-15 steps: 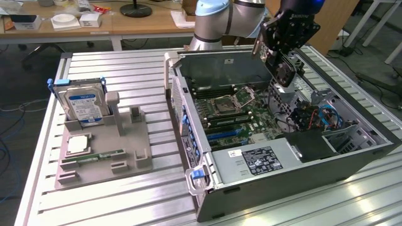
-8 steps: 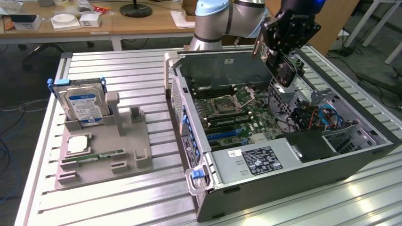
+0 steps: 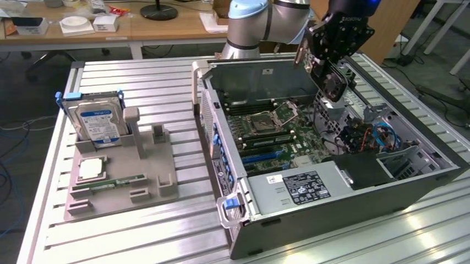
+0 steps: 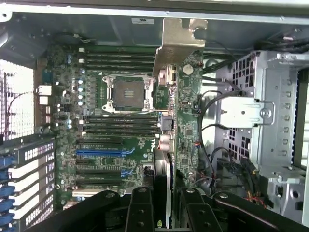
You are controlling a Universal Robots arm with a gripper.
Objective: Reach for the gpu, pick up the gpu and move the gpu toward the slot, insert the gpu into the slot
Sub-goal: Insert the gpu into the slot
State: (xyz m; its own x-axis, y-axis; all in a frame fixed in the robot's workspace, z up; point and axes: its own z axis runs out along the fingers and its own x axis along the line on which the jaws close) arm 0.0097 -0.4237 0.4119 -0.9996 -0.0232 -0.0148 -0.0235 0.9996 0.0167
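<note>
Gpu [image 3: 335,83] hangs upright in the exterior view, clamped in the claw [image 3: 328,65] above the open computer case [image 3: 353,203], which lies on the ribbed worktop [image 3: 132,236]. It is held over the green motherboard [image 3: 294,137]. In the wrist view the claw [image 4: 164,205] grips the gpu edge-on, its silvery bracket [image 4: 181,38] farthest from the fingers [image 4: 140,208]. The blue slot [image 4: 99,151] lies off to one side of the card.

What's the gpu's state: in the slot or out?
Out. The gripper holds the gpu on edge, raised above the motherboard, apart from the slot.
</note>
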